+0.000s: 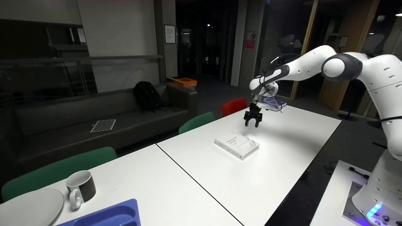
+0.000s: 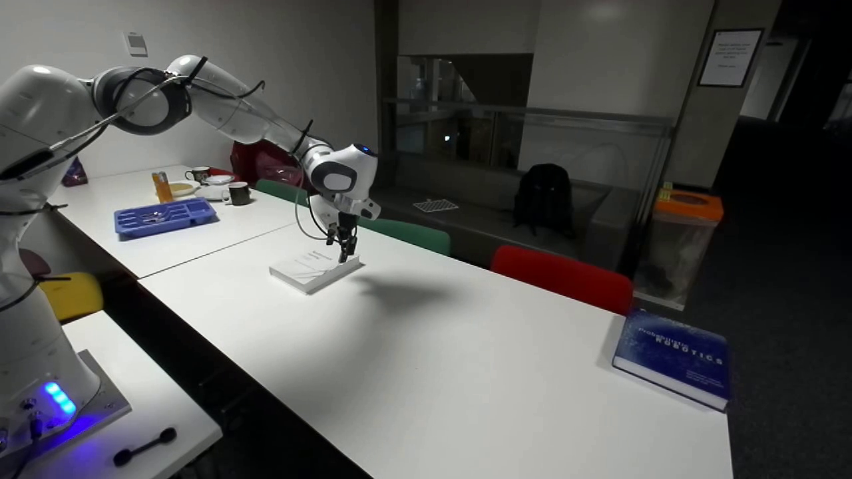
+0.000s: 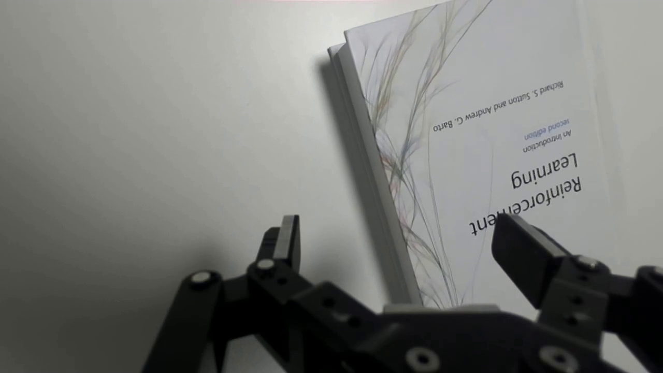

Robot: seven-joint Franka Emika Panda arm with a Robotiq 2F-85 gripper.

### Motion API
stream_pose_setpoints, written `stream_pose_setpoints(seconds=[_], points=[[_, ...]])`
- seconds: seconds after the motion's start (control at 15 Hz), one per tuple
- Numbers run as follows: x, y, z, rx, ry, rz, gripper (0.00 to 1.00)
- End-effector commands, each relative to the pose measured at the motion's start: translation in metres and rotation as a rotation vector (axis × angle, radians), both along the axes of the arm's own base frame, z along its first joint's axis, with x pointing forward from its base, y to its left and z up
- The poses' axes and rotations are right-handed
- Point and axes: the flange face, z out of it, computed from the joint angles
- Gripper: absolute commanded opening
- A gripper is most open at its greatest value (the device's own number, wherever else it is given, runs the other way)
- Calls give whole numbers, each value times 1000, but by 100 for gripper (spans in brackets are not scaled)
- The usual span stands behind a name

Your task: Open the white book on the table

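Note:
The white book point(image 1: 237, 145) lies flat and closed on the white table point(image 1: 292, 138); it also shows in an exterior view point(image 2: 311, 268). In the wrist view the book point(image 3: 481, 134) fills the right side, its cover print upside down and its page edge facing left. My gripper point(image 1: 252, 124) is open and empty, pointing down above the table near the book; it also shows in an exterior view point(image 2: 346, 254). In the wrist view the gripper point(image 3: 400, 220) has its left finger over bare table point(image 3: 155, 129) and its right finger over the cover. Nothing is between the fingers.
A blue book point(image 2: 675, 356) lies at the table's far end. A blue tray point(image 2: 165, 218), a dark mug point(image 2: 237, 194) and an orange object point(image 2: 162, 187) stand beyond the seam. Red point(image 2: 562, 276) and green point(image 2: 406, 234) chairs line the far side.

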Motion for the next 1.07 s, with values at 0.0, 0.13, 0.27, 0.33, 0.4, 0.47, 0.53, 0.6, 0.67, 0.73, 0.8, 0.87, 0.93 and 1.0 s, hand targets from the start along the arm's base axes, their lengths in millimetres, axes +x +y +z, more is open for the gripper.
stream_pose_setpoints(seconds=[0.0,0.13,0.27,0.33,0.4,0.47,0.53,0.6,0.67,0.73,0.8,0.87,0.93,1.0], points=[[-3,-2,5,-22,-26,11,100],[-1,-3,5,-28,-34,20,100],[1,-5,3,-26,-29,36,100],[2,-5,3,-20,-28,44,100],[2,-5,3,-16,-31,58,100],[2,-4,2,-6,-29,76,100],[2,-3,0,-3,-27,98,100],[2,-2,-2,5,-28,114,100],[3,0,-4,13,-31,131,100],[3,1,-7,20,-35,146,100],[4,4,-10,28,-38,160,100],[4,6,-12,34,-38,171,100],[4,9,-16,42,-37,182,100],[4,11,-19,49,-37,191,100]])
